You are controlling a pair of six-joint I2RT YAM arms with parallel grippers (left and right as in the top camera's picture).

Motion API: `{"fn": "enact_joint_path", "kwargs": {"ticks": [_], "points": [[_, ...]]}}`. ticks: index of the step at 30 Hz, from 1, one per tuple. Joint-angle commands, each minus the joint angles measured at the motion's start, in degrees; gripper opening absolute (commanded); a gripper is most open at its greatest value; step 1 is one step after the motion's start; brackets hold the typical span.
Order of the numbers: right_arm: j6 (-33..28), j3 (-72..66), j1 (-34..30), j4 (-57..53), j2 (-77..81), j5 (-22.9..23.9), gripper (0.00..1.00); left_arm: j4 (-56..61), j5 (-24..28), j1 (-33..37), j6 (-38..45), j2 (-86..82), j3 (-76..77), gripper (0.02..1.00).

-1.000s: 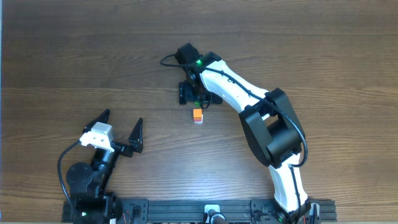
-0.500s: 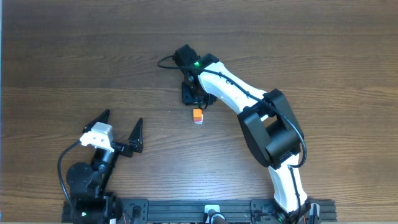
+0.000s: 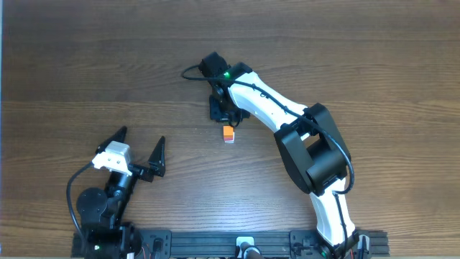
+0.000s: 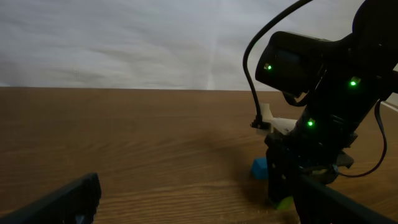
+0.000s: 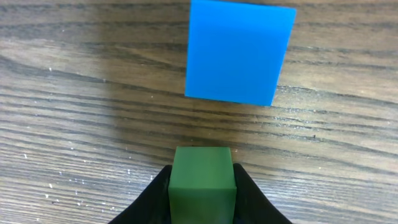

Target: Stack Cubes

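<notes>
1. The wooden table point(image 3: 86, 65) looked the same as a second before; nothing lying on it had shifted.
2. The right arm point(image 3: 269, 104) had drawn its wrist a little farther down the table, toward the orange cube point(image 3: 228, 132), and turned it slightly. For the last half second it held there.
3. The left arm point(image 3: 108, 194) had not stirred near its base. The left gripper point(image 3: 142, 135) hung with its fingers spread wide and nothing between them.
4. The right gripper point(image 5: 203, 190) was pinching the green cube point(image 5: 203, 177) between both fingers, apparently still resting on the wood.
5. The blue cube point(image 5: 239, 53) sat flat on the table just beyond the green one, with bare wood between them. From the left wrist view it showed beside the dark gripper point(image 4: 259, 168).
6. To my eye the small shift was an alignment. The green cube was squared up short of the blue cube but not yet above it, so the stacking itself was still to come.
</notes>
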Motion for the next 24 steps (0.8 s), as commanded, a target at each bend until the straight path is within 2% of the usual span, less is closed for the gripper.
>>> {"fn": "enact_joint_path", "kwargs": {"ticks": [1,6,8,24], "points": [[-0.07,-0.57,0.26,0.11,0.35,-0.26,0.187,0.09,0.55,0.26,0.85,-0.42,-0.33,0.998],[-0.07,-0.48,0.09,0.11,0.33,0.15,0.108,0.07,0.55,0.26,0.83,-0.42,-0.33,0.998],[-0.04,-0.28,-0.02,0.11,0.33,0.17,0.012,0.09,0.55,0.26,0.85,-0.42,-0.33,0.998],[-0.04,1.55,-0.04,-2.34,-7.28,3.23,0.009,0.09,0.55,0.26,0.85,-0.42,-0.33,0.998]]}}
